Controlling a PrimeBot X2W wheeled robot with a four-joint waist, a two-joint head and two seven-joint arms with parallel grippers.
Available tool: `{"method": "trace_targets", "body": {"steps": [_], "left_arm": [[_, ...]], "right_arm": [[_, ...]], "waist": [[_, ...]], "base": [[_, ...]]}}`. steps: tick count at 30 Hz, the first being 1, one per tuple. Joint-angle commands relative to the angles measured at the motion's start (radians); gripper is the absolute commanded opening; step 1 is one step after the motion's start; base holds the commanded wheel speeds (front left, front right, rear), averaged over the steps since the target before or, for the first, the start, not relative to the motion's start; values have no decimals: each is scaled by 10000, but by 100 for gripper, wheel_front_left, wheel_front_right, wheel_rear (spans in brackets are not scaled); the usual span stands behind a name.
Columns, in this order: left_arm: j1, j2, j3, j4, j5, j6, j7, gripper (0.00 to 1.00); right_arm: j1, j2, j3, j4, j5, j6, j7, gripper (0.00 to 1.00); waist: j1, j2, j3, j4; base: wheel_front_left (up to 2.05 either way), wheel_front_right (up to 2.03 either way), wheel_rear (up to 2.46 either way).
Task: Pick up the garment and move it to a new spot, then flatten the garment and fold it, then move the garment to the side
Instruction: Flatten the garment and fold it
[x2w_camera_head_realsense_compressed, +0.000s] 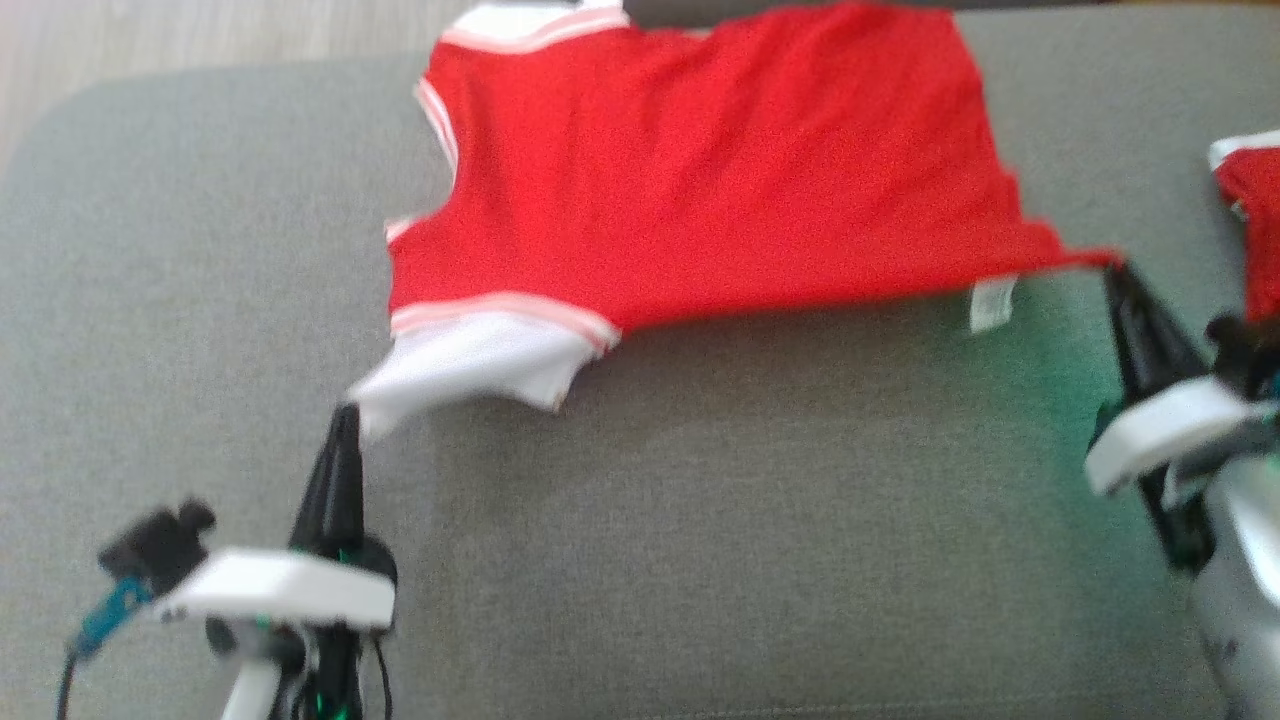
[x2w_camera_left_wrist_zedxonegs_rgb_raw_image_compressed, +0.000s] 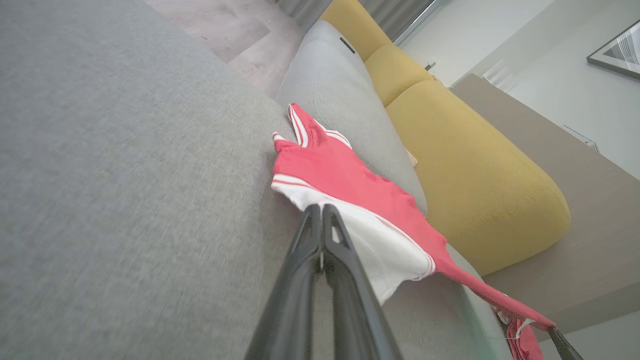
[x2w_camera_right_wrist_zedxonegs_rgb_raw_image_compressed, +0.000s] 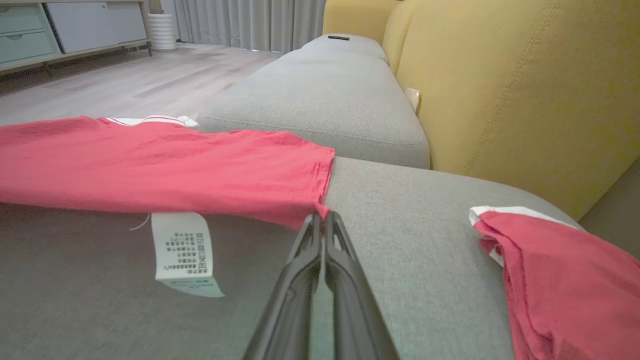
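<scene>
Red garment (x2w_camera_head_realsense_compressed: 700, 170) lies spread on grey sofa cushion (x2w_camera_head_realsense_compressed: 750, 520), left hand (x2w_camera_head_realsense_compressed: 346, 412) clenched on its white sleeve (x2w_camera_head_realsense_compressed: 480, 360), right hand (x2w_camera_head_realsense_compressed: 1116, 272) clenched on its hem corner (x2w_camera_head_realsense_compressed: 1075, 258); best drawn apart evenly, low, cloth taut.

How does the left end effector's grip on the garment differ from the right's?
The left end effector pinches the white sleeve; the right end effector pinches a red hem corner beside the care label. The left sits lower in the head view, the right higher. Both are shut on the red garment, holding it taut over the grey cushion.
</scene>
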Motion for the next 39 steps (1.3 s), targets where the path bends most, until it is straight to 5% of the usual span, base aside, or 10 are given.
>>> {"method": "trace_targets", "body": {"steps": [1, 18, 26, 39], "left_arm": [[34, 76, 511, -411, 119, 83, -122, 0], [2421, -386, 573, -3032, -530, 1593, 872, 0], [1082, -705, 674, -3500, -1697, 2115, 1763, 0], [-2389, -954, 1034, -2157, -3468, 2638, 2241, 0]], "right_arm": [[261, -71, 51, -389, 81, 35, -54, 0], [3104, -94, -720, -2959, 211, 35, 532, 0], [2238, 192, -767, -3052, 58, 35, 1004, 0], [-79, 168, -433, -1658, 132, 35, 820, 0]], "waist": [[0, -1, -379, -73], [0, -1, -329, -127], [0, -1, 23, -159], [0, -1, 1214, -30]], "base": [[0, 0, 0], [0, 0, 0], [0, 0, 0], [0, 0, 0]]}}
